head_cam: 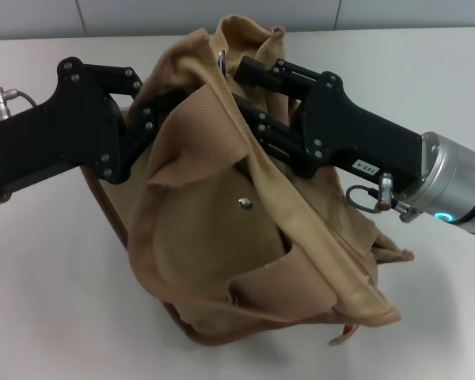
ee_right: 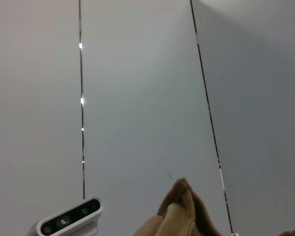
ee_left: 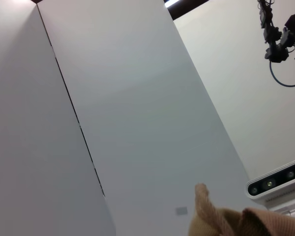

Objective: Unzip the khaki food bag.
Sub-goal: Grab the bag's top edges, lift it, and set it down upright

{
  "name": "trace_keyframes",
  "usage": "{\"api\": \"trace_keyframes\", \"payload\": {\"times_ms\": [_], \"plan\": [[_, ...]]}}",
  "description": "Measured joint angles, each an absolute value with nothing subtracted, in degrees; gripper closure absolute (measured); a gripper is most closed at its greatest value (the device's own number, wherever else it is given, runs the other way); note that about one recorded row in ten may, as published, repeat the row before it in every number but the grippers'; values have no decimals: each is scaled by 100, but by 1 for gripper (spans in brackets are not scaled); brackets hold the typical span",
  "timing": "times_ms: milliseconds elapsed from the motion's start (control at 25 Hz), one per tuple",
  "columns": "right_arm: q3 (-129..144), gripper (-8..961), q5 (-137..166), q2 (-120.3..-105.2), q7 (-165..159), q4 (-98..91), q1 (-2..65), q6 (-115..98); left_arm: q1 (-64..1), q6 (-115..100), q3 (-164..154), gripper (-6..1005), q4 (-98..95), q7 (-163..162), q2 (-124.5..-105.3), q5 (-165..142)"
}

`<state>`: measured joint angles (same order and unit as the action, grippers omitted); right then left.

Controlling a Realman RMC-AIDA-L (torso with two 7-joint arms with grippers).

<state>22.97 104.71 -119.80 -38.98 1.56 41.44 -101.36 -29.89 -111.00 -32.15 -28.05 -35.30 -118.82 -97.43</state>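
Bag is sitting crumpled mid-table, lifted at its top. Left gripper and right gripper are both reaching into folds near the metal ring; left grips the cloth, right's grip hidden, cannot tell. Best to keep cloth taut, pulling along the rim.

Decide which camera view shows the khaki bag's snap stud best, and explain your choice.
The head view: the snap stud sits plainly on the bag, between the left gripper and right gripper. Both wrist views face panels and catch only scraps of tan fabric, no stud.
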Motion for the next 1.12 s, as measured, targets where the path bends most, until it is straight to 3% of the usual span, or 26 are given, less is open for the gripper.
{"api": "trace_keyframes", "payload": {"times_ms": [560,1120], "plan": [[2289,470,10468,-11980,-4280,176,4419,-9674,-3001,-11141,-3300,915,-2795,-3468,-11882,-9739],[2318,459,10474,-11950,-4763,-226,3959,-9824,-2986,-11171,-3309,909,-2816,-3470,-11888,-9640]]}}
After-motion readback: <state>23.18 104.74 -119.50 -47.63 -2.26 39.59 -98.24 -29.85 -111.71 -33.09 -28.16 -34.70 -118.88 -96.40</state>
